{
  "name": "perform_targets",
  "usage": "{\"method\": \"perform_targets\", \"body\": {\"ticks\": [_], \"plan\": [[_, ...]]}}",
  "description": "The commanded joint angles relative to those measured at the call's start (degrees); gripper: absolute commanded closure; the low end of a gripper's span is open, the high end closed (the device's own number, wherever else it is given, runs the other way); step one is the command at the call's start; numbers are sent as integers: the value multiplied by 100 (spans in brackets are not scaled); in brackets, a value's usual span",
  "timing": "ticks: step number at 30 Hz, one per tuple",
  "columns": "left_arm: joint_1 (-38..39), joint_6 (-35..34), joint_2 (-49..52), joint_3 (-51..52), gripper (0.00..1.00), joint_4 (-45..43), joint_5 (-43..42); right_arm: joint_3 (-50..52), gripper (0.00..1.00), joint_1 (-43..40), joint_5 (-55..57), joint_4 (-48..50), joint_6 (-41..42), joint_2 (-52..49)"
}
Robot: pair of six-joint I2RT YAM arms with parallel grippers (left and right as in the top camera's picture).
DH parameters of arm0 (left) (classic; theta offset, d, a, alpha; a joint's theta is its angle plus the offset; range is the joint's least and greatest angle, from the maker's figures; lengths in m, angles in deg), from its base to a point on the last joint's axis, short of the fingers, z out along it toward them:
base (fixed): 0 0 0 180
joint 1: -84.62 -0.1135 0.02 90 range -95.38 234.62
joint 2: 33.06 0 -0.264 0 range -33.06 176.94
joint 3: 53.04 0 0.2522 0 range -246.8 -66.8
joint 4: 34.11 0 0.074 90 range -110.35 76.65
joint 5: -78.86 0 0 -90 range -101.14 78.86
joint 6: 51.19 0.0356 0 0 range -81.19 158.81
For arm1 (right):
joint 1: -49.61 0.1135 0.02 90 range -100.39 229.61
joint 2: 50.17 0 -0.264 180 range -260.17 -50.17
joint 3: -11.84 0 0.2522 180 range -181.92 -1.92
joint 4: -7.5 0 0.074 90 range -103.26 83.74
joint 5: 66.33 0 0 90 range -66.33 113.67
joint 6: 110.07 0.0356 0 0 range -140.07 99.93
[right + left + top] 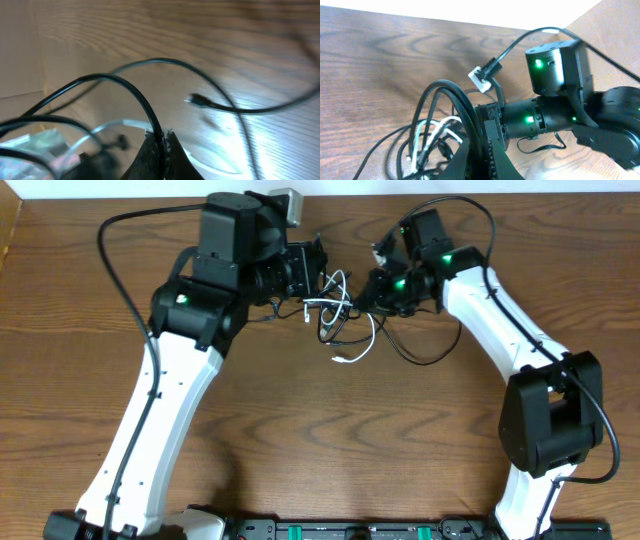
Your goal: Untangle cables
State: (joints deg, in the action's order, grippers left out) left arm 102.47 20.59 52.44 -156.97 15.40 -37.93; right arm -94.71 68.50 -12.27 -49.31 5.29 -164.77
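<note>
The cables (pixel 343 323) were found bunched near the far edge of the tabletop (pixel 300 450), roughly midway between its left and right edges. Both arms were closed in on them, one from either side. Little room was left behind the tangle, the far edge being close. Wide bare wood was left open toward the near edge, between the two arms.

The left hand (pixel 322 278) was seen at the far-left side of the bunch. Its fingers were pressed together, with black loops arched up and caught at the tips. The right hand (pixel 161 136) was pressed together too, and one black cable (pixel 127 90) was pinched in it, bent over in a hoop right at the fingertips.

The tangle's long axis was laid from left to right. The white cable (pixel 320 304) was threaded through the bunch, its small end turned out on the near side. One black loop (pixel 420 362) was thrown out toward the right edge. A free black plug end (pixel 199 101) was seen lying on the wood, apart from the pinch.
</note>
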Motion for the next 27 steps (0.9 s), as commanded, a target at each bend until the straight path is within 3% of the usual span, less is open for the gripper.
{"method": "perform_targets", "body": {"ticks": [1,7,11,17,27], "plan": [[-48,-33,-413,-136,93,-66,-17,-13,99,-203,348,-157,-507,22],[-48,-208,-413,-127,92,70,-15,-15,99,-590,485,-455,-1025,44],[-48,-203,-404,-118,92,127,173,-15,99,-887,1318,-872,-1088,129],[-48,-201,-404,-118,93,151,686,-15,99,-1495,2135,-1401,-1086,190],[-96,-197,-404,-118,92,267,848,-15,99,-2253,3764,-1895,-555,190]]}}
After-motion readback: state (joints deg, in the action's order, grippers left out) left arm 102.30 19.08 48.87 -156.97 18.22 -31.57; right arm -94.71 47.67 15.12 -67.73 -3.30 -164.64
